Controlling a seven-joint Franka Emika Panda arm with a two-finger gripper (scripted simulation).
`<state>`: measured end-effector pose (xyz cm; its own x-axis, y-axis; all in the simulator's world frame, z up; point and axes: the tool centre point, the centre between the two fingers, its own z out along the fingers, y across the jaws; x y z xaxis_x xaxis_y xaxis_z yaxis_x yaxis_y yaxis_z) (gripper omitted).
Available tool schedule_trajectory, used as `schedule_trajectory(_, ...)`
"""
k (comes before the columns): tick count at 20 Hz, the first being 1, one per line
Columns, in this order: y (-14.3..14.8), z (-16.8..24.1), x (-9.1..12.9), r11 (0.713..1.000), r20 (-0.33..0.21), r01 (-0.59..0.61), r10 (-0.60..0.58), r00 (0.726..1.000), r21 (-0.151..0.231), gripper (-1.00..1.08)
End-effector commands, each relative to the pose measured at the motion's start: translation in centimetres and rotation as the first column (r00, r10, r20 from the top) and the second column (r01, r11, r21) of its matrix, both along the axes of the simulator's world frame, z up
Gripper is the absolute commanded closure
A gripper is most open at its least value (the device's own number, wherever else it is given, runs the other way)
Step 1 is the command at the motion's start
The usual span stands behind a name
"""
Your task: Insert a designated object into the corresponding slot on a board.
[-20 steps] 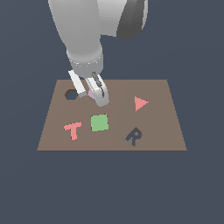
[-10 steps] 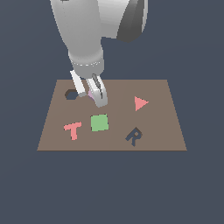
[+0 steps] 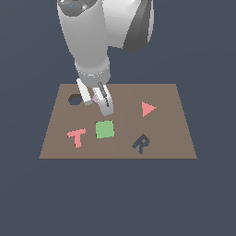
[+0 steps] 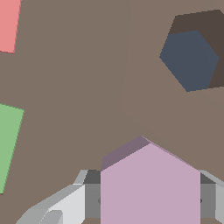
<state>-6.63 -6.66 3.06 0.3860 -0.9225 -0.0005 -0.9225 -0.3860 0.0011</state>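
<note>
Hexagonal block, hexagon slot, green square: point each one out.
hexagonal block (image 4: 148,183), wrist view, middle of its lilac top face.
hexagon slot (image 4: 189,60), wrist view, dark floor of the hole.
green square (image 3: 104,129), exterior view, centre of its top.

The exterior view looked down at a slant from well back, taking in the whole board (image 3: 175,138); the wrist view hung close above it, facing down — both shared the hexagonal slot (image 3: 75,99) (image 4: 190,54) and green square (image 3: 104,129) (image 4: 8,144).
</note>
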Motion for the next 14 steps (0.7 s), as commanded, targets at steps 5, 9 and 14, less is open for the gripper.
schedule_trajectory(5,0.01,-0.08,0.03,1.0,0.001,0.0,0.0,1.0,0.0,1.08)
schedule_trajectory(9,0.01,-0.08,0.03,1.0,0.001,0.0,0.0,1.0,0.0,1.08)
schedule_trajectory(14,-0.01,0.45,0.08,1.0,0.001,0.0,0.0,1.0,0.0,1.08)
